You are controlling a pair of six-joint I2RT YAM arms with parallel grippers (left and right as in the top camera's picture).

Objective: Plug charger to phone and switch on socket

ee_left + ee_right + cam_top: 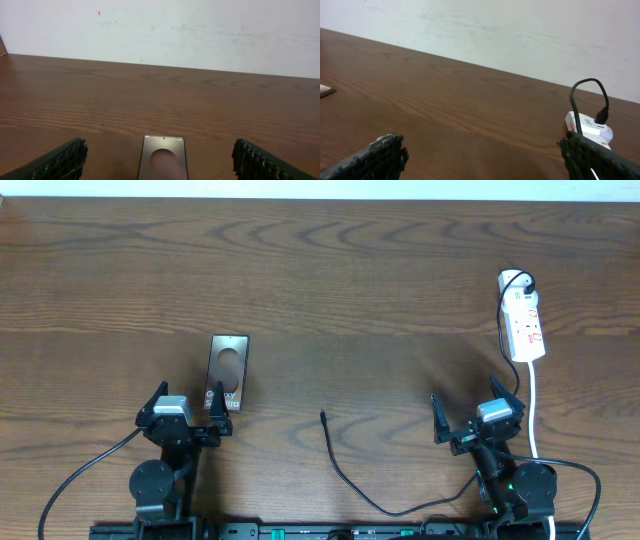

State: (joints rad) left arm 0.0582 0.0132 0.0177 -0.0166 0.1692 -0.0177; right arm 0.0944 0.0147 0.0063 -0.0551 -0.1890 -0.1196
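The phone (226,370) lies flat on the table at left of centre, its near end just ahead of my left gripper (187,412), which is open and empty. It shows between the left fingers in the left wrist view (163,159). The charger cable (345,475) curls on the table in the middle front, with its plug tip (323,415) lying free. The white socket strip (523,325) lies at the far right with a black plug in its far end; it also shows in the right wrist view (587,127). My right gripper (477,412) is open and empty, nearer than the strip.
The strip's white cord (534,405) runs toward the front edge just right of my right gripper. A pale wall (160,30) stands beyond the table's far edge. Black arm cables trail at the front near both bases.
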